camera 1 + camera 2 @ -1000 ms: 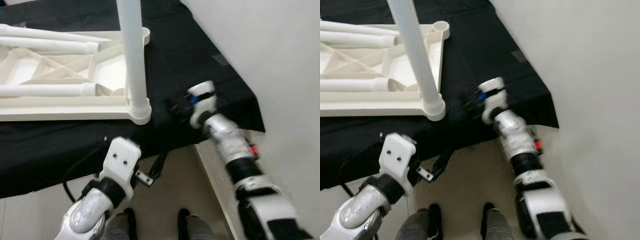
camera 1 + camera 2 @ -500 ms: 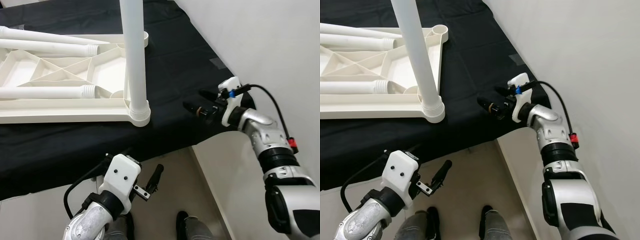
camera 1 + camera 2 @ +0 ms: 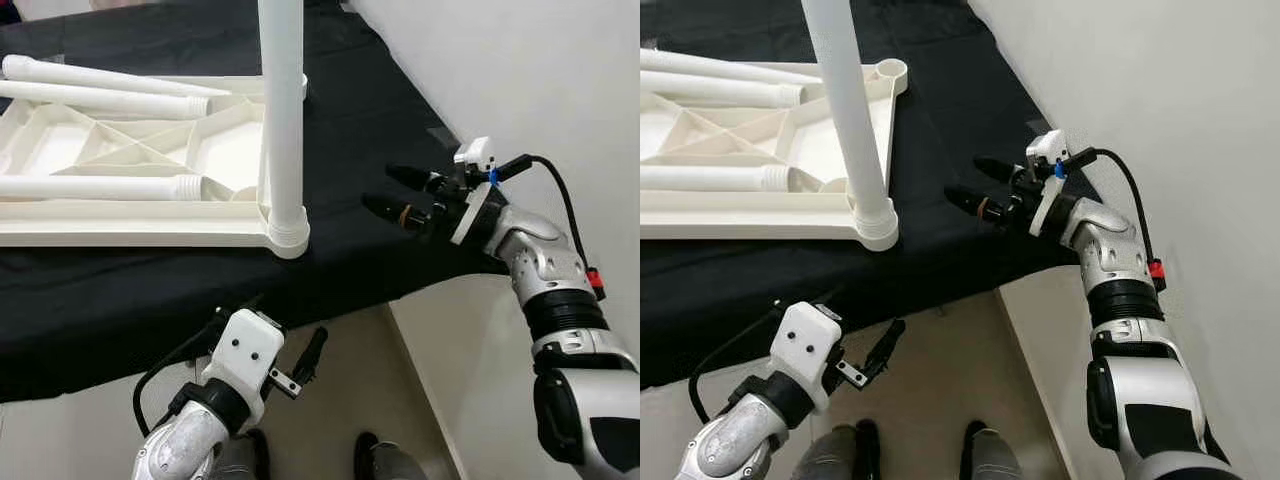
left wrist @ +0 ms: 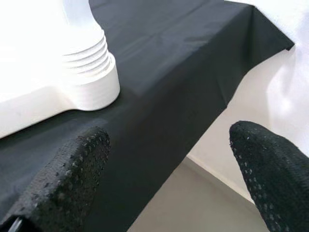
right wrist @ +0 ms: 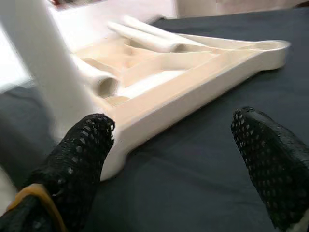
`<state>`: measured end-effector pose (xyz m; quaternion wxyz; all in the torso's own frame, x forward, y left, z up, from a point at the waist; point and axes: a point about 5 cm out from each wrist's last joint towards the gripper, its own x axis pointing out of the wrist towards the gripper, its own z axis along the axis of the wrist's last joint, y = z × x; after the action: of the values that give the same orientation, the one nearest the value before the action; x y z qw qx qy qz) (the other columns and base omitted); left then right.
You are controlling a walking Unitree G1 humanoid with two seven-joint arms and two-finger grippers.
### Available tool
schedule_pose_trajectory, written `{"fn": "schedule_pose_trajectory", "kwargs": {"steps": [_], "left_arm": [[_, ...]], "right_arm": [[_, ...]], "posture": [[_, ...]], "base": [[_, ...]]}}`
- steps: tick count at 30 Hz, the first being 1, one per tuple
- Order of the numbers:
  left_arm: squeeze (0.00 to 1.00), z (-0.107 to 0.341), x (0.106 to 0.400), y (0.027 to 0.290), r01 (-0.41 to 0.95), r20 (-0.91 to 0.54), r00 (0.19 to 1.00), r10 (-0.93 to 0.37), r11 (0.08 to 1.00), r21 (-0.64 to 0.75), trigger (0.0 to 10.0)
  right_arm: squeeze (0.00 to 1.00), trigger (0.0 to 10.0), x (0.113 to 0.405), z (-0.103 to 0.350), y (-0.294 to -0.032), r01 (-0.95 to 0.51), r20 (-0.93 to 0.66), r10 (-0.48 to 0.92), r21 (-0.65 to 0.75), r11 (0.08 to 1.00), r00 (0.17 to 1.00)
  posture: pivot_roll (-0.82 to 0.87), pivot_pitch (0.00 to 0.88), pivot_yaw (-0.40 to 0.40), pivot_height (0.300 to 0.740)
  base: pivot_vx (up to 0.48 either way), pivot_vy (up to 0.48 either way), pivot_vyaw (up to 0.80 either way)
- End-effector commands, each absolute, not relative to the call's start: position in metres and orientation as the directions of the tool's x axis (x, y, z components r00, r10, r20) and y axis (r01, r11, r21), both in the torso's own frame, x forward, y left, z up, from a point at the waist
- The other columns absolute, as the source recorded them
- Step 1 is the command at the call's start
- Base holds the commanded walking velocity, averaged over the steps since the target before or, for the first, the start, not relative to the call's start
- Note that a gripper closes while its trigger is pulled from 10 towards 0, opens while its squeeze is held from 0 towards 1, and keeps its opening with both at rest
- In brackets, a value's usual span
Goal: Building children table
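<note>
- Looking down from the head camera, I see the white children's table top (image 3: 150, 232) lying upside down on a tabletop draped in black cloth (image 3: 350, 110), its ribbed underside facing up.
- One white leg (image 3: 282, 110) stands upright, seated in the corner socket (image 3: 287, 234) nearest the robot on its right side.
- Three loose legs (image 3: 100, 187) lie flat inside the frame's ribbed underside, roughly parallel to one another.
- My right gripper (image 3: 395, 192) hovers above the black cloth, just to the right of the upright leg and apart from it; its two black fingers (image 5: 79, 159) are spread wide and hold nothing.
- My left gripper (image 3: 312, 355) hovers just past the tabletop's near edge, over the floor; its fingers (image 4: 63, 179) are likewise spread, with nothing between them.
- A white wall (image 3: 540, 80) borders the tabletop on the robot's right.
- Two dark shoes (image 3: 975, 455) show on the floor at the frame's lower edge.
</note>
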<state>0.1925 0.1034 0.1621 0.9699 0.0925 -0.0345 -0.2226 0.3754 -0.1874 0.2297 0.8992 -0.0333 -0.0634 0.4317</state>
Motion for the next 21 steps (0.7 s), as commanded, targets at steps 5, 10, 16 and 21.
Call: {"fn": "schedule_pose_trajectory", "kwargs": {"steps": [5, 10, 16, 21], "left_arm": [[0.0, 0.151, 0.192, 0.102, 0.428, 0.0, 0.9, -0.435, 0.885, 0.184, 10.0], [0.0, 0.144, 0.192, 0.102, 0.431, -0.011, 0.899, -0.437, 0.884, 0.182, 10.0], [0.0, 0.142, 0.196, 0.102, 0.434, -0.006, 0.898, -0.44, 0.883, 0.182, 10.0], [0.0, 0.14, 0.196, 0.102, 0.428, -0.001, 0.901, -0.434, 0.887, 0.171, 10.0]], "right_arm": [[0.0, 10.0, 0.38, 0.223, -0.202, -0.607, 0.158, 0.608, -0.058, 0.793, 0.778], [0.0, 10.0, 0.374, 0.218, -0.202, -0.581, 0.199, 0.573, -0.023, 0.814, 0.795], [0.0, 10.0, 0.372, 0.203, -0.203, -0.537, 0.172, 0.53, -0.002, 0.843, 0.83], [0.0, 10.0, 0.379, 0.203, -0.212, -0.354, 0.18, 0.349, -0.007, 0.935, 0.92]], "posture": [[0.12, 0.125, -0.061, 0.74], [0.11, 0.104, -0.056, 0.74], [0.1, 0.117, -0.049, 0.74], [0.1, 0.109, -0.051, 0.74]], "base": [[0.0, 0.0, 0.0], [0.0, 0.0, 0.0], [0.0, 0.0, 0.0], [0.0, 0.0, 0.46]]}}
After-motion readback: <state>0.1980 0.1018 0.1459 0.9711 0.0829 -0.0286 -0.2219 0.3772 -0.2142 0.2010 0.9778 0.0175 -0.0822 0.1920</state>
